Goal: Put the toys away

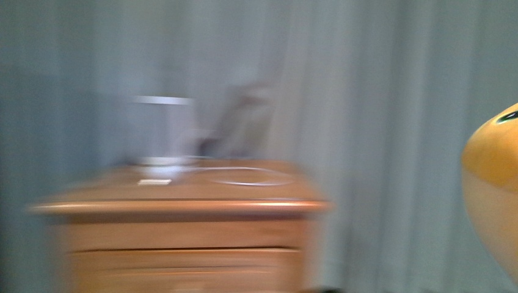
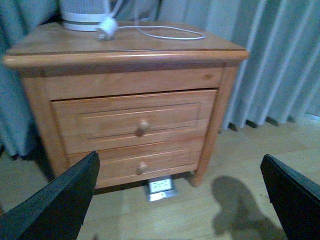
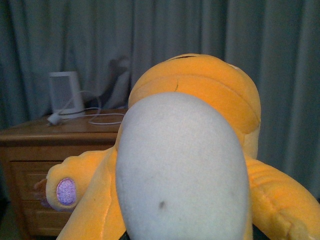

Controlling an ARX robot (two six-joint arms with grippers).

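The plush toy (image 3: 190,150) fills the right wrist view: orange-yellow, with a pale belly and a limb ending in a pinkish-purple patch (image 3: 65,191). My right gripper is shut on it, its fingers hidden under the toy. In the blurred front view the toy (image 1: 495,177) shows at the right edge, held up in the air. My left gripper (image 2: 180,200) is open and holds nothing. Its black fingers (image 2: 55,205) stand wide apart above the wooden floor, in front of a nightstand.
A wooden nightstand (image 2: 125,60) with two knobbed drawers (image 2: 143,126) stands against grey curtains (image 2: 280,60). On top are a white cylindrical device (image 2: 82,15) and a white cable (image 2: 170,34). A small white box (image 2: 161,186) lies on the floor under it.
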